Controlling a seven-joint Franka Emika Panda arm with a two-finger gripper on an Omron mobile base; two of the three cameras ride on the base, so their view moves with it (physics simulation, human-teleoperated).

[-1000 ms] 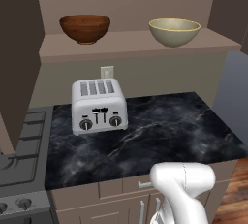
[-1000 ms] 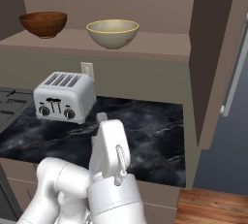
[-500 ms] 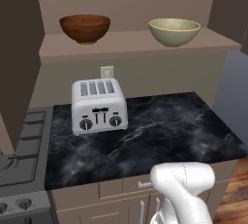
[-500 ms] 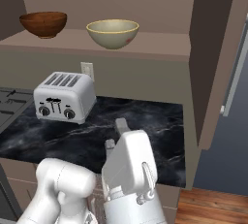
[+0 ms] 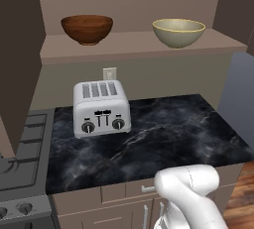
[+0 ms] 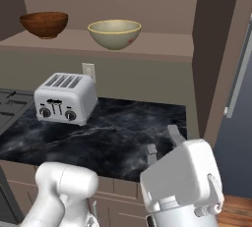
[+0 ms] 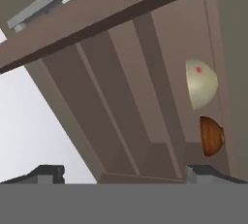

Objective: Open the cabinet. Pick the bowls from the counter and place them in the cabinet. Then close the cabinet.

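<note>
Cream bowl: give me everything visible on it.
The cream bowl is a round, pale cream-yellow bowl with a slightly darker yellowish rim and a matte, ceramic-like look. The right base view shows a small reddish spot on its outer wall. It stands upright, looks empty, and rests on the plain brown cabinet shelf, above the counter. The wooden bowl sits apart from it along the shelf. Nothing else touches it; the cabinet's doors are open.

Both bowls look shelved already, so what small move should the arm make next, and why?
Probably swing the open, empty hand toward the open right brown cabinet door to start closing it: the reddish-brown wooden bowl and cream-yellow bowl already sit on the shelf.
</note>
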